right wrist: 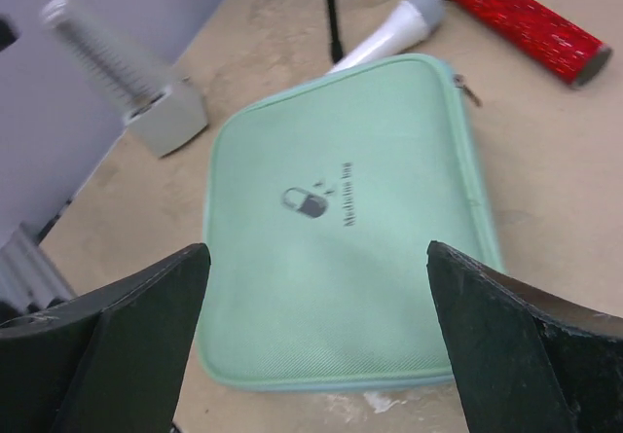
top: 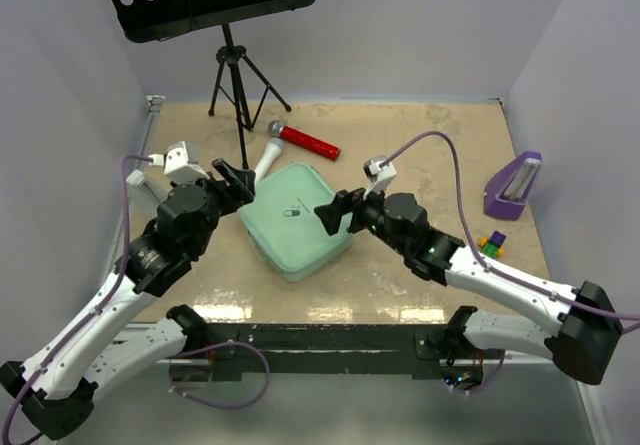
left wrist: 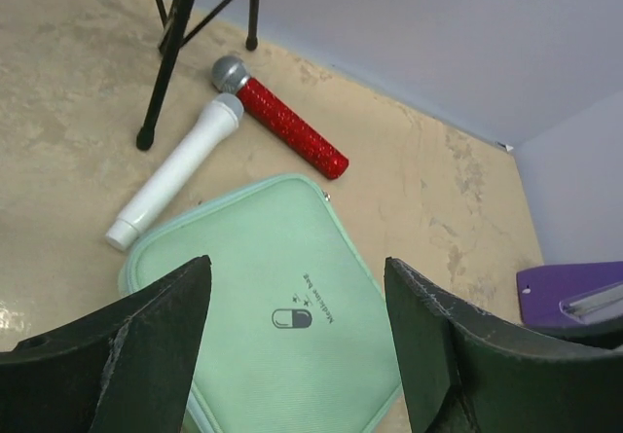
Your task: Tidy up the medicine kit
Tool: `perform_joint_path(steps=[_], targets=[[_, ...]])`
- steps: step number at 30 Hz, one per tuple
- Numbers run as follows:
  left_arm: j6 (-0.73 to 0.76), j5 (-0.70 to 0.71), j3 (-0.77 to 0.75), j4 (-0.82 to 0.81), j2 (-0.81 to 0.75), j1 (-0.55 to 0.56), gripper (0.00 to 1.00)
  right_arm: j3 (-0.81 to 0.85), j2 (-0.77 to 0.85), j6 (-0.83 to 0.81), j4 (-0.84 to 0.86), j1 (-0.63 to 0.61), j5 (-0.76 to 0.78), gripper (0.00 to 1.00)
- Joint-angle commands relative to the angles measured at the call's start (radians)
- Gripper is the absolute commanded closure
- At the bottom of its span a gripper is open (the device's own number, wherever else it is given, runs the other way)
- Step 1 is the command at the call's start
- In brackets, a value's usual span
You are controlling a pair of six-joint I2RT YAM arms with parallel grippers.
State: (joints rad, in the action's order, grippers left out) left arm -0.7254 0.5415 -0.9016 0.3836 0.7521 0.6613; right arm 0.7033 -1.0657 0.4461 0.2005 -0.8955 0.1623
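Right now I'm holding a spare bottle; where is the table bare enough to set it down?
Bare: the far right stretch between the red microphone and the purple stand, and the near strip before the medicine kit. Crowded: the kit's far left, with the white microphone and music-stand tripod.

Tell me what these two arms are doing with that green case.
Both arms are poised over the mint-green square medicine kit, which lies closed. The left gripper and right gripper stand open above its lid; neither holds it. A white microphone and a red glittery microphone lie just beyond it.
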Motion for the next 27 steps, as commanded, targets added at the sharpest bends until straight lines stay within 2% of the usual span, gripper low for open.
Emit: perform_joint_path(steps=[1, 9, 15, 20, 24, 27], targets=[[-0.107, -0.086, 0.09, 0.05, 0.029, -0.006, 0.23, 0.047, -0.129, 0.098, 0.02, 0.144, -0.004, 0.01], [-0.212, -0.185, 0.348, -0.051, -0.022, -0.009, 0.0, 0.147, -0.387, 0.065, 0.066, 0.199, -0.092, 0.01], [-0.23, -0.285, 0.513, -0.198, -0.117, -0.054, 0.0, 0.072, -0.409, 0.072, 0.083, 0.201, -0.122, 0.01], [-0.2, -0.369, 0.526, -0.206, -0.007, -0.132, 0.0, -0.02, -0.37, 0.092, 0.108, 0.201, -0.159, 0.02], [-0.178, -0.509, 0.572, -0.308, 0.102, -0.204, 0.0, -0.07, -0.356, 0.108, 0.135, 0.199, -0.236, 0.05], [-0.152, -0.569, 0.576, -0.367, 0.171, -0.212, 0.02, -0.109, -0.332, 0.118, 0.158, 0.199, -0.282, 0.08]])
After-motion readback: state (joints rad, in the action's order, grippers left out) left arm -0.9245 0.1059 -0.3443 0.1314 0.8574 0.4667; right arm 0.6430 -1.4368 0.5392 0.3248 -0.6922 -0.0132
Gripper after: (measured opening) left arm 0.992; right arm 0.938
